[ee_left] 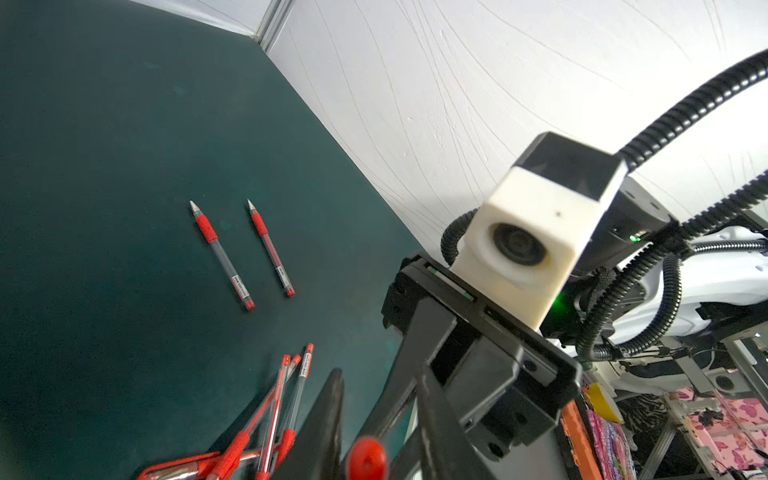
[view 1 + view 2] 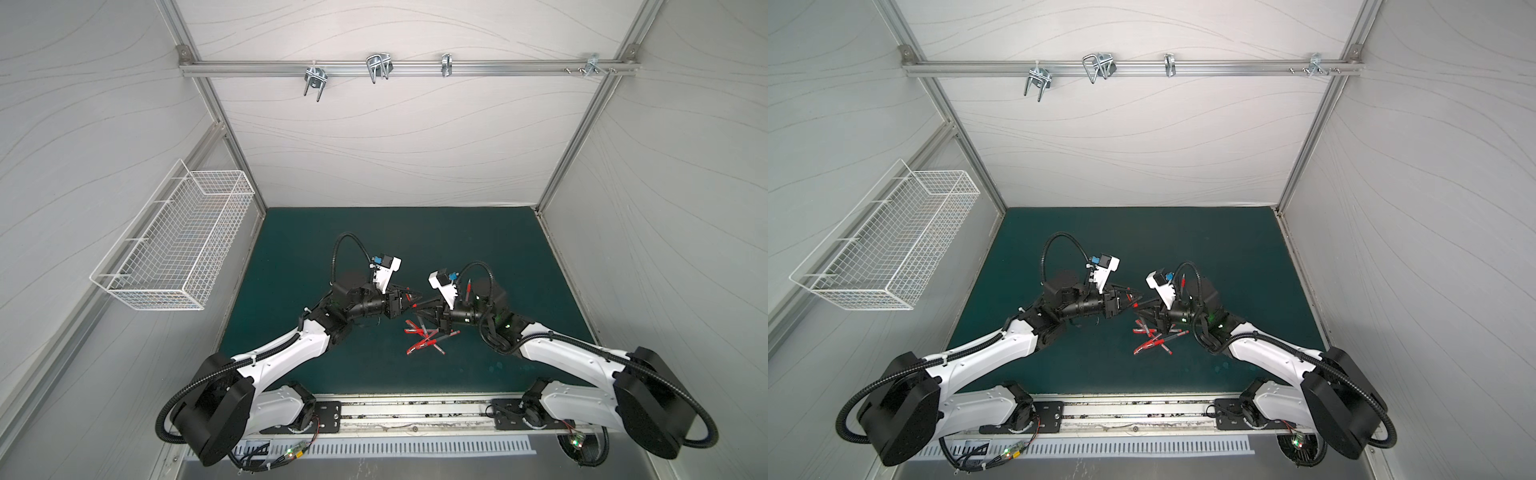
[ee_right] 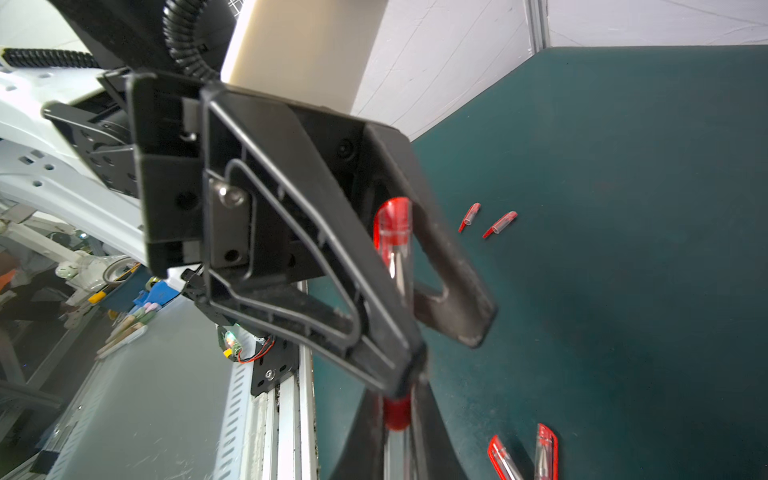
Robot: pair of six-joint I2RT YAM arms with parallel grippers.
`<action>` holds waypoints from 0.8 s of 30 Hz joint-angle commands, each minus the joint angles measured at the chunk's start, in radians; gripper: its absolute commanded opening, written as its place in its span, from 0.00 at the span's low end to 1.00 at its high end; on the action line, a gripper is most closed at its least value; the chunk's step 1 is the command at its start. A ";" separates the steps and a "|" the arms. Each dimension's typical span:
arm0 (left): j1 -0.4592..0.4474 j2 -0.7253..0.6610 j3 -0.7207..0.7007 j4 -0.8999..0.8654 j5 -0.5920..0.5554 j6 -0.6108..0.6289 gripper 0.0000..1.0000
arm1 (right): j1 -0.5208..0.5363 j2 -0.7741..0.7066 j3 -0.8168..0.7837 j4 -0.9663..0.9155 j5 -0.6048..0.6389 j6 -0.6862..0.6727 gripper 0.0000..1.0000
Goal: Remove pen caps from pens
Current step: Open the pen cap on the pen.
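Pen cap (image 3: 392, 226) sits between the left jaws, held or not unclear; right jaws clench its pen (image 3: 397, 411).

Wide bare mat (image 2: 415, 237) at the back; heaped pens (image 2: 424, 338) crowding centre front.

The mat (image 2: 374, 249) is a deep teal, faintly marked with paler smudges. The walls (image 2: 395, 145) are white, crossed by thin grey wavy lines. A white wire basket (image 2: 178, 241) shows a square grid pattern, and the rail (image 2: 407, 68) is bare silver metal. The arms (image 2: 286, 353) have glossy white shells with black joints and ribbed black hoses (image 1: 685, 112). A cream camera block (image 1: 528, 199) carries a black lens, and a green light (image 1: 561, 299) glows. Every pen (image 1: 222, 255) has a clear grey barrel, a red band, a red end plug and a silver tip. The caps (image 3: 500, 223) are see-through red. Some cloth (image 1: 727, 419) is pink with a darker print.
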 commanded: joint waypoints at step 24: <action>-0.005 -0.023 0.013 0.059 -0.021 0.003 0.19 | 0.006 0.000 -0.035 0.049 -0.002 0.000 0.00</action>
